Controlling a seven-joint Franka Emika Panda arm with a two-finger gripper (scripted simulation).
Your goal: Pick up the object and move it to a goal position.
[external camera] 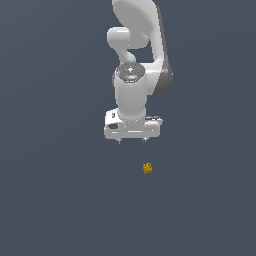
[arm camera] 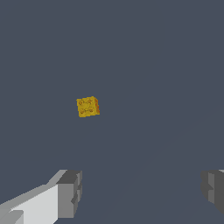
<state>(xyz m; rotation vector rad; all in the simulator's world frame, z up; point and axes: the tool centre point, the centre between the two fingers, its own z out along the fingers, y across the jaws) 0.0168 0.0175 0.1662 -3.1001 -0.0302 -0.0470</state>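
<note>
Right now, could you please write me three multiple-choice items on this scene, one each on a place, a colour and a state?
1. In the exterior view, where is the object relative to the hand?
A. clamped between its fingers
B. lower in the picture, toward the exterior view's right
C. resting on top of the arm

2. What colour is the object?
A. yellow-orange
B. blue
C. green

3. How does the hand stand?
A. shut on the object
B. shut with nothing in it
C. open, holding nothing

Answers: 1 B, the lump sits apart from the fingertips. 2 A, both views show it yellow-orange with dark marks. 3 C, the wrist view shows the fingers set wide apart with the object beyond them.
</note>
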